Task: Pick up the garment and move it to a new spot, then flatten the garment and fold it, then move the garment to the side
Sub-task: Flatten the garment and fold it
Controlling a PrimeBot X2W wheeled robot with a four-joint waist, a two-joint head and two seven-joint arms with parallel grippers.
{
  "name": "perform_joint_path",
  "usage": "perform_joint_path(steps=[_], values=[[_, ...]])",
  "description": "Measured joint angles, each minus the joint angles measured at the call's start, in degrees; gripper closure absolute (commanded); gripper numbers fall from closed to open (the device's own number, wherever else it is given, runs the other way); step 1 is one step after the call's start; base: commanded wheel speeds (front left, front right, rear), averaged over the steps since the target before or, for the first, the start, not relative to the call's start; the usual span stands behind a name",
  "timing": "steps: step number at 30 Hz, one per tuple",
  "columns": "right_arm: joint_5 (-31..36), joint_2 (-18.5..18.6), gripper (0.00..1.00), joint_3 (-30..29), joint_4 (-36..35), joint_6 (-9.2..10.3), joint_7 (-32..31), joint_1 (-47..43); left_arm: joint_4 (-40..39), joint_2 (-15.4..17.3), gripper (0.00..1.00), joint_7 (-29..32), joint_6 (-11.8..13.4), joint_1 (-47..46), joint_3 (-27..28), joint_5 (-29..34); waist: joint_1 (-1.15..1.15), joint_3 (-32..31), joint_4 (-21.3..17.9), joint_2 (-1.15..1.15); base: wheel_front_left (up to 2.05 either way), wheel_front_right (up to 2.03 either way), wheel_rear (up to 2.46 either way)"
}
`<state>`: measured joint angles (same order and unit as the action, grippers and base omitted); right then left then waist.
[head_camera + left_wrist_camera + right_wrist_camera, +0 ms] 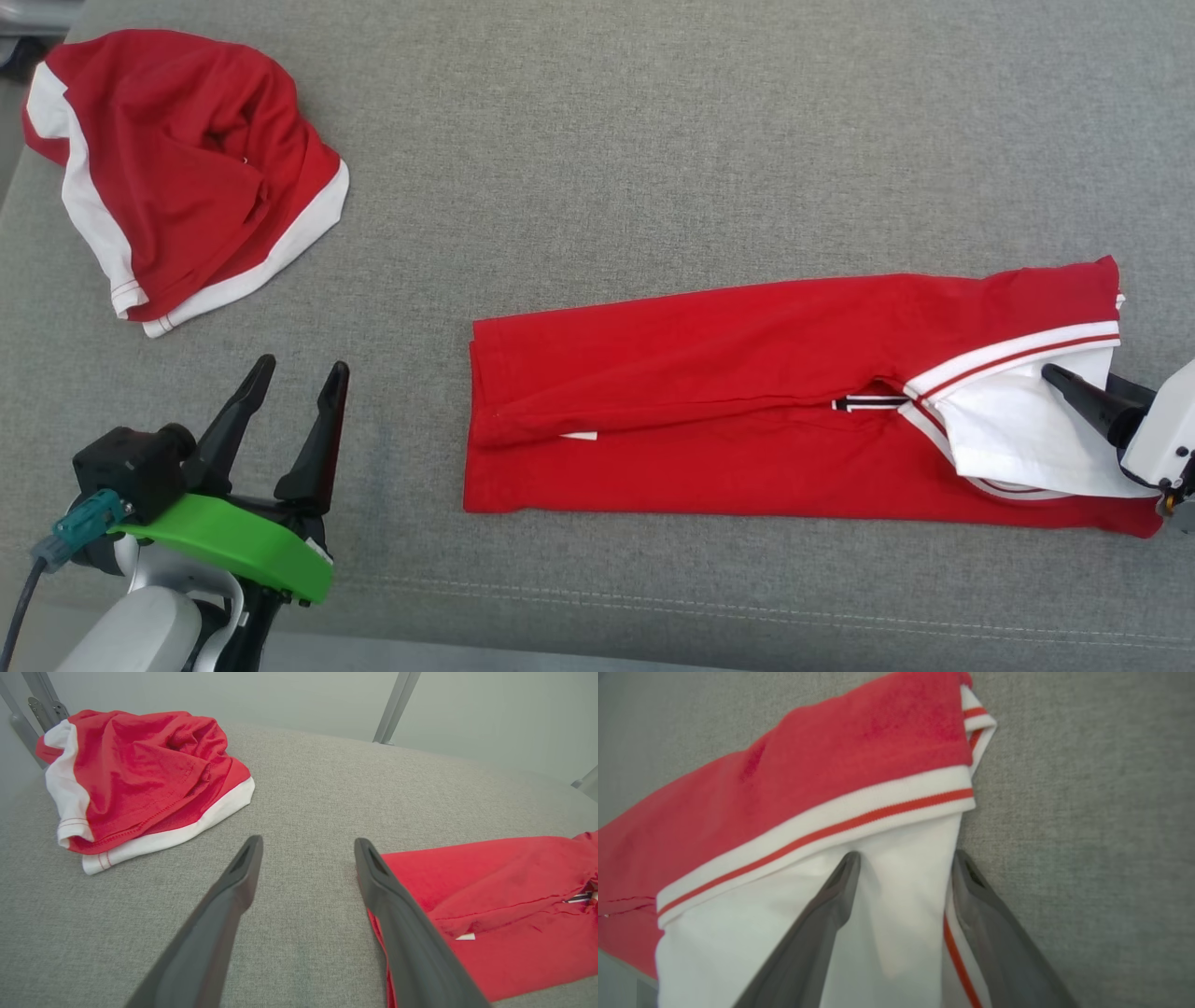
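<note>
Red folded garment (728,373): holds right jaws apart over its collar end, seemingly to fold, left jaws apart past its hem.

grey fabric tabletop (653,112), pale wall (280,695) at bk, metal posts (396,707)

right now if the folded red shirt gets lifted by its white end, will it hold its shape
Probably not. The folded red shirt looks thin and lies in soft creases, so it would likely droop and unfold. The grey surface looks textured, so pushing may bunch it.
</note>
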<state>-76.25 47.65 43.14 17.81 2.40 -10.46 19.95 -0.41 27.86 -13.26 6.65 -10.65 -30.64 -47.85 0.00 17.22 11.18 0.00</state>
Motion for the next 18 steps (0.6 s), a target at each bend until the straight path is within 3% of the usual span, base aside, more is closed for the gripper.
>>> perform_joint_path(steps=[6, 7, 8, 18], values=[[-4.78, -0.78, 0.0, -0.59, 1.52, -1.91, -4.04, 0.99, -0.26, -0.18, 0.0, -0.47, 0.01, 0.1, 0.33, 1.58, 0.0, -0.1, -0.07, 0.0, 0.0, 0.0, 0.0], [-5.17, -0.98, 0.61, -0.56, 1.58, -2.23, -4.77, 1.2, -0.38, -0.25, 0.0, -0.48, 0.01, 0.1, 0.33, 1.81, 0.0, -0.1, -0.08, 0.0, 0.0, 0.0, 0.0], [-5.24, -1.1, 1.0, -0.44, 1.64, -2.66, -5.41, 1.46, -0.47, -0.35, 0.0, -0.48, 0.01, 0.1, 0.33, 1.93, 0.0, -0.1, -0.08, 0.0, 0.0, 0.0, 0.0], [-5.25, -2.55, 1.0, 0.3, 2.32, -5.63, -8.09, 3.53, -1.03, -1.8, 0.0, -0.52, 0.01, 0.1, 0.98, 2.49, 0.0, -0.16, 0.39, 0.0, 0.0, 0.0, 0.0]])
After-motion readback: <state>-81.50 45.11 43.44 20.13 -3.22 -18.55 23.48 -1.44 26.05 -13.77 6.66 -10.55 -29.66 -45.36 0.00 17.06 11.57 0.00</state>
